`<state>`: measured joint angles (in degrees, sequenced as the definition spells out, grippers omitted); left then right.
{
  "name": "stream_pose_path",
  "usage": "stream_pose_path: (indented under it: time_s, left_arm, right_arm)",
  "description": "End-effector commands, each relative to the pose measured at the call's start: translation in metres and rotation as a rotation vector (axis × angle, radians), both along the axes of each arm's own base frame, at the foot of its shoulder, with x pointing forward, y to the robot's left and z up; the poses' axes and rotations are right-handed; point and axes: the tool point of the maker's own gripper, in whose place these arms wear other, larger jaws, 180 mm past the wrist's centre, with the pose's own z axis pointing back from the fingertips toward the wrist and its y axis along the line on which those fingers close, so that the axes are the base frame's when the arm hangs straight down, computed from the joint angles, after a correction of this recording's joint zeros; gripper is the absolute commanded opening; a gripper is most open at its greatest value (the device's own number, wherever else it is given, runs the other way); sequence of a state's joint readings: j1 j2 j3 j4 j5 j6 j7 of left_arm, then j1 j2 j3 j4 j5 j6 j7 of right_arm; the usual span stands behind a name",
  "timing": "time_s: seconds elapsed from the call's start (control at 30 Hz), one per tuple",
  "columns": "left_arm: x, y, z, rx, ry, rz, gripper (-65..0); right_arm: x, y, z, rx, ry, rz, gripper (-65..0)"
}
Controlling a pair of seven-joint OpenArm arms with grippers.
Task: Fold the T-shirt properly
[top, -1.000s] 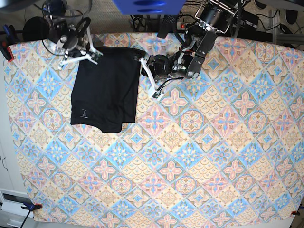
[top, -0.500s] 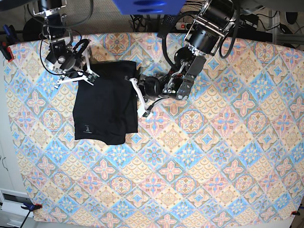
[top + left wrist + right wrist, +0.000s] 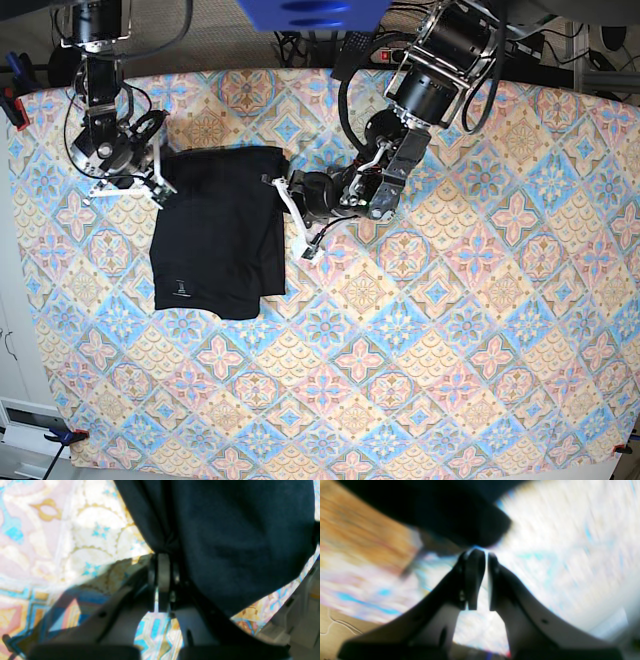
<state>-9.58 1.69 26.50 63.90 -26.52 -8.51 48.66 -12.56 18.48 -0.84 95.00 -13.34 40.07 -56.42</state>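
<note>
T-shirt (image 3: pixel 215 235) dragged lower — left gripper (image 3: pixel 163 562) pinching its edge (right gripper (image 3: pixel 486 557) nearly closed, holding it too)

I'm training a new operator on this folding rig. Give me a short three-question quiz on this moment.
1. True or false: the left gripper is shut on the T-shirt.
2. Near which corner of the shirt, in the base view, is the small pale tag? A) lower left B) upper right C) lower right
3. What covers the table?

Key: 1 true. 2 A. 3 a patterned cloth of blue, pink and orange tiles.
</note>
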Motion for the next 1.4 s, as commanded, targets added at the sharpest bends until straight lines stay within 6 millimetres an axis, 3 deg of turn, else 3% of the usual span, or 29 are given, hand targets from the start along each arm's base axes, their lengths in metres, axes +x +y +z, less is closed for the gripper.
stream_pose_path:
  time_s: [0.0, 0.2, 0.3, 0.53, 0.7, 0.9, 1.1, 1.27, 1.37]
  left_arm:
    - [0.003, 0.007, 0.005, 0.023, -0.023, 0.0, -64.4]
    - [-0.004, 0.041, 0.027, 0.054, -0.109, -0.019, -64.4]
    - [-0.015, 0.056, 0.037, 0.073, -0.13, -0.036, -64.4]
    - [-0.034, 0.139, 0.066, 0.145, -0.173, 0.108, -64.5]
    - [-0.074, 0.188, 0.085, 0.219, -0.184, 0.168, -64.5]
    - [-0.131, 0.241, 0.085, 0.314, -0.101, 0.281, -64.7]
    - [-0.19, 0.28, 0.08, 0.344, 0.044, 0.387, -64.7]
    - [-0.237, 0.301, 0.081, 0.353, 0.161, 0.456, -64.7]
    - [-0.261, 0.307, 0.072, 0.371, 0.212, 0.471, -64.7]
  right_arm:
    - [0.01, 0.001, 0.012, 0.01, -0.049, 0.008, -59.3]
    - [-0.012, 0.008, 0.019, 0.006, -0.05, 0.035, -59.3]
    - [-0.024, -0.011, 0.025, -0.017, -0.056, -0.016, -59.3]
    - [-0.068, -0.054, 0.04, -0.036, -0.052, -0.164, -59.5]
    - [-0.107, -0.078, 0.049, 0.107, -0.066, -0.363, -59.5]
    - [-0.161, -0.088, 0.052, 0.168, -0.002, -0.47, -59.5]
    - [-0.226, -0.078, 0.031, 0.19, 0.128, -0.585, -61.7]
    - [-0.281, -0.069, -0.006, 0.257, 0.246, -0.735, -61.9]
    - [-0.304, -0.06, -0.026, 0.316, 0.274, -0.798, -61.9]
